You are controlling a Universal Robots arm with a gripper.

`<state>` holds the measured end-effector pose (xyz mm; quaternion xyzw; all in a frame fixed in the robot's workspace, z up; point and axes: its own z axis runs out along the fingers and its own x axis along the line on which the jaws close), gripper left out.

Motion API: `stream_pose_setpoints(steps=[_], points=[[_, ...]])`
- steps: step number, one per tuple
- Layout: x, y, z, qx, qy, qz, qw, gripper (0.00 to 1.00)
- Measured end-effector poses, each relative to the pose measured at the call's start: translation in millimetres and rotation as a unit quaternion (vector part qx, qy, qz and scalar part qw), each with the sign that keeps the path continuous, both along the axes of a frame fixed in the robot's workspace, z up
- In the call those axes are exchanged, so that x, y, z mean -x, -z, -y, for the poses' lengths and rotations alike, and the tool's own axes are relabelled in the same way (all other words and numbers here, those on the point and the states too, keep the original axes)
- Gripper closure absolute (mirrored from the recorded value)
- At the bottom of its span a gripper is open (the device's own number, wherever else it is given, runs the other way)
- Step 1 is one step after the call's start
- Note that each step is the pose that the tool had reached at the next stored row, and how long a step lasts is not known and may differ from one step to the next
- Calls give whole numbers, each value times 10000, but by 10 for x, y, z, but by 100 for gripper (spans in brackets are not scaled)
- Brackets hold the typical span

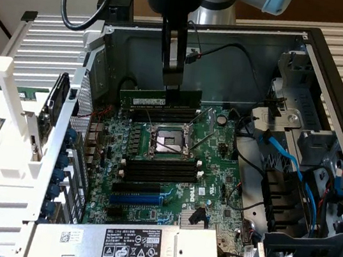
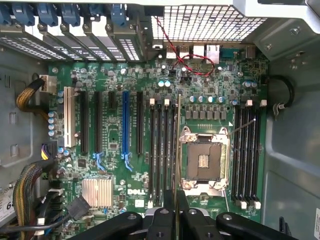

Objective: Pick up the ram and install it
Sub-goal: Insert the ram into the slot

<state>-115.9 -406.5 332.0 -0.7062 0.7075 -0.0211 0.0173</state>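
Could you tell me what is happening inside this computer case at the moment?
The robot arm's pincer is shut on the ram, holding it upright on its long edge over the black memory slots beside the processor socket on the motherboard. Whether it is already seated in a slot isn't clear.

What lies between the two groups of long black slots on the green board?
A square processor socket in a silver metal frame lies between the two banks of memory slots, seen in both the exterior and wrist views.
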Motion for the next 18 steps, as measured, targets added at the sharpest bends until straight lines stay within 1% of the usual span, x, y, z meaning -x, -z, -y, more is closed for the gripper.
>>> stream_pose_setpoints(steps=[4,9,12,14,15,18], points=[[0,0,-51,9,0,0,10000,87],[-1,0,-53,11,-6,0,10000,87],[-30,0,-54,10,-25,-3,10000,87],[-46,0,-53,10,-31,-16,10000,87],[-48,1,-53,10,-32,-30,10000,87],[-49,2,-53,2,-35,-98,9999,87]])
